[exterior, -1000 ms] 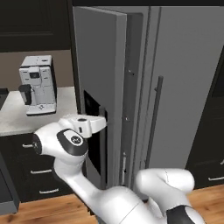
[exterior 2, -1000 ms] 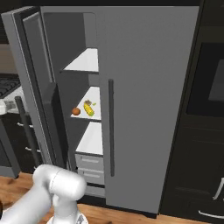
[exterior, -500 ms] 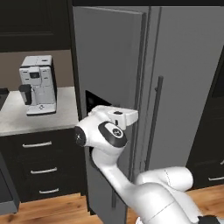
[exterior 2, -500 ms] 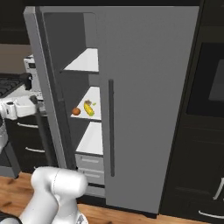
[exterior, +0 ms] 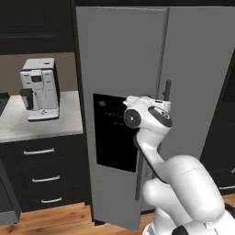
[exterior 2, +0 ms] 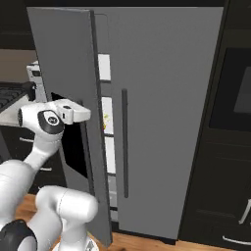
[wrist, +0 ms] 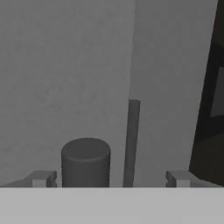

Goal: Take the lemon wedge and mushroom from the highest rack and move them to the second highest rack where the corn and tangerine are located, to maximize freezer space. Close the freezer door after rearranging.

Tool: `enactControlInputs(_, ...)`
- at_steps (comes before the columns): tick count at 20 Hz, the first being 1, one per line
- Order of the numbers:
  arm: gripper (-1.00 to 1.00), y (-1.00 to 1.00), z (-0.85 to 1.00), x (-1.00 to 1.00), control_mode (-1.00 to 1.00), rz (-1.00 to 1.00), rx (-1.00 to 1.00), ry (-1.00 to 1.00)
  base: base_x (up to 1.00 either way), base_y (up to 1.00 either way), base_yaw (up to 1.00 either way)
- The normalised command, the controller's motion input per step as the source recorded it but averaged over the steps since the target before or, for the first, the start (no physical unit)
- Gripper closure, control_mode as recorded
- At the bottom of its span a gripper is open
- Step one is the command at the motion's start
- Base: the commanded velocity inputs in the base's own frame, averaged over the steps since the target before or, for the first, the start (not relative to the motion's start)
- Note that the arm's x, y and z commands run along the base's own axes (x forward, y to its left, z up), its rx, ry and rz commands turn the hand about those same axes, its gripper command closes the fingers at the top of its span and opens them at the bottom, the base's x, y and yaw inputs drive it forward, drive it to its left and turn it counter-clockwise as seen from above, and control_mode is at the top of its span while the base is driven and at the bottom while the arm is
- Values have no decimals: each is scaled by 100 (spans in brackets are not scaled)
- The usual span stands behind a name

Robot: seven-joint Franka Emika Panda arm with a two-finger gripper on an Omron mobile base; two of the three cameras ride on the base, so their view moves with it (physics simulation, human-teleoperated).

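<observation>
The end effector [wrist: 109, 178] sits right up against the freezer door [exterior: 119, 59], its two finger tips spread wide apart and closed on nothing. Between the tips, nearer the left one, stands the rounded top end of the freezer door's bar handle [wrist: 85, 162]. Just beyond it, a little to the right, runs the long thin handle of the plain grey door [wrist: 130, 140] next to it.

From the left base view, the hand is at the outer face of the freezer door, level with the black dispenser panel [exterior: 114, 137], which lies just to its left and below. The door stands only partly open: a narrow slot remains between its edge and the plain grey door [exterior 2: 162, 98]. Through that slot, in the right base view, past the end effector, white shelf strips show, and a small spot of yellow [exterior 2: 105, 120], too slim a glimpse to say which food it is. I cannot tell the racks apart through that gap.

Well off to the left of the end effector, a coffee machine [exterior: 40, 89] stands on the counter [exterior: 41, 124] above dark drawers [exterior: 43, 176].
</observation>
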Motion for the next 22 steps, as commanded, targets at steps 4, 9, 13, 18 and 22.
enactControlInputs(4, -100, -86, 0, 100, -100, 21, 21, 0, 0, 0, 0)
enactControlInputs(9, -100, -28, 0, 100, -100, 13, 18, 0, 0, 0, 0)
enactControlInputs(13, -100, -3, 0, 100, -100, 6, 15, 1, 0, 0, 0)
enactControlInputs(18, -100, -10, 0, 100, -100, 6, 18, 6, 0, 0, 0)
enactControlInputs(22, -100, -12, 0, 100, -100, 6, 18, 9, 0, 0, 0)
